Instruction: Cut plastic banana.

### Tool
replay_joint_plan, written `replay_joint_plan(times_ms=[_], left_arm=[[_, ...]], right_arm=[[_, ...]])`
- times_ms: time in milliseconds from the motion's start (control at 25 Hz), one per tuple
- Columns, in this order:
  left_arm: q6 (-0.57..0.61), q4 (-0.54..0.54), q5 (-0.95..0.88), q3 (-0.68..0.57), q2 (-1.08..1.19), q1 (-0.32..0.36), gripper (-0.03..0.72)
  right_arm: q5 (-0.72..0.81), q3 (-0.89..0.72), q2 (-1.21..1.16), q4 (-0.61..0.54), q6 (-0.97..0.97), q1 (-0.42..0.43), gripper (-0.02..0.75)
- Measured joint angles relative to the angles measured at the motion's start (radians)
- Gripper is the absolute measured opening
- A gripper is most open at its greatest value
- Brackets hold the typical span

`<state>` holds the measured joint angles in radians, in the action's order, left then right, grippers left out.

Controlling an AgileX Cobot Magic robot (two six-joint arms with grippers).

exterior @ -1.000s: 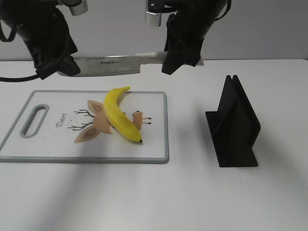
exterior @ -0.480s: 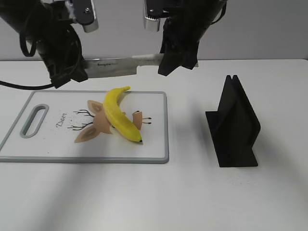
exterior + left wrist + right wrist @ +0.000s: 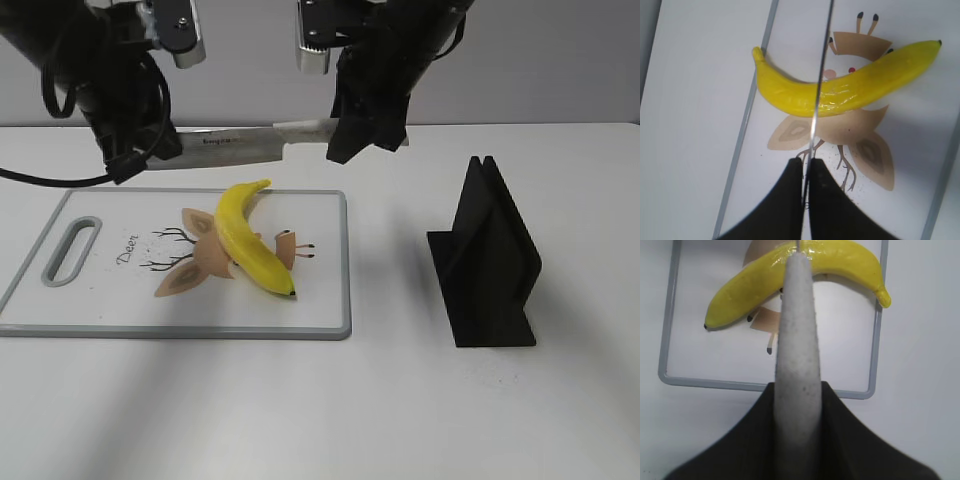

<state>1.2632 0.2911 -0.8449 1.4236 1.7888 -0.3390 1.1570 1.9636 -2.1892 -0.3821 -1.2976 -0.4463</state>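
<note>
A yellow plastic banana (image 3: 250, 238) lies whole on a white cutting board (image 3: 320, 300) with a grey rim and a deer print. A large knife (image 3: 235, 141) hangs level above the board's far edge. My right gripper (image 3: 365, 125) is shut on its pale handle (image 3: 797, 340). My left gripper (image 3: 140, 150) is shut on the tip end of the blade (image 3: 817, 90). In the left wrist view the blade edge runs across the banana (image 3: 850, 85), above it. The right wrist view shows the banana (image 3: 795, 270) under the handle.
A black knife stand (image 3: 490, 265) stands upright on the white table to the right of the board. The board has a handle slot (image 3: 68, 250) at its left end.
The left arm has swung in and closed on the blade's tip end. The knife has shifted slightly left. The banana has not moved.
</note>
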Motion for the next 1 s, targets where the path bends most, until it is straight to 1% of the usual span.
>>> replay_joint_plan(times_ms=[40, 160, 600, 1000], left_arm=[[0.003, 0.0, -0.004, 0.0, 0.0, 0.0, 0.014], [0.006, 0.0, -0.009, -0.001, 0.009, 0.0, -0.007], [0.01, 0.014, 0.026, -0.004, 0.105, 0.0, -0.012], [0.016, 0.057, 0.079, -0.003, 0.237, 0.001, -0.012]], right_arm=[[-0.003, 0.0, 0.0, 0.002, -0.003, 0.0, 0.181], [-0.012, 0.0, -0.001, 0.009, -0.015, 0.0, 0.181], [-0.032, 0.0, -0.066, 0.029, -0.021, 0.0, 0.181], [-0.063, 0.001, -0.174, 0.078, 0.016, 0.0, 0.181]])
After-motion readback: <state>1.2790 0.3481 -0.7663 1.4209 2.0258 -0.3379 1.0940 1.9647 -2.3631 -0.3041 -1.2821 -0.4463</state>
